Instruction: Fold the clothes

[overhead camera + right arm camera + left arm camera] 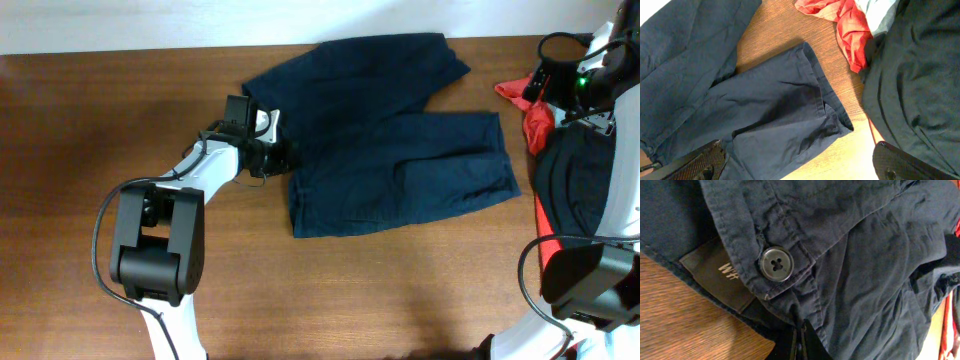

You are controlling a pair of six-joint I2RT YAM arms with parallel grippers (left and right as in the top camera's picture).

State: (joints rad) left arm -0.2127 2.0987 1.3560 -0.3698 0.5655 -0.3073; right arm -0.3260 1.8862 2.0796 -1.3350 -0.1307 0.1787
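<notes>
Dark navy shorts (385, 135) lie spread and wrinkled on the desk (80, 120), upper centre of the overhead frame, waistband to the left, two wide legs reaching right. A grey four-hole button (775, 263) and a dark label (720, 275) show at the waistband.
</notes>
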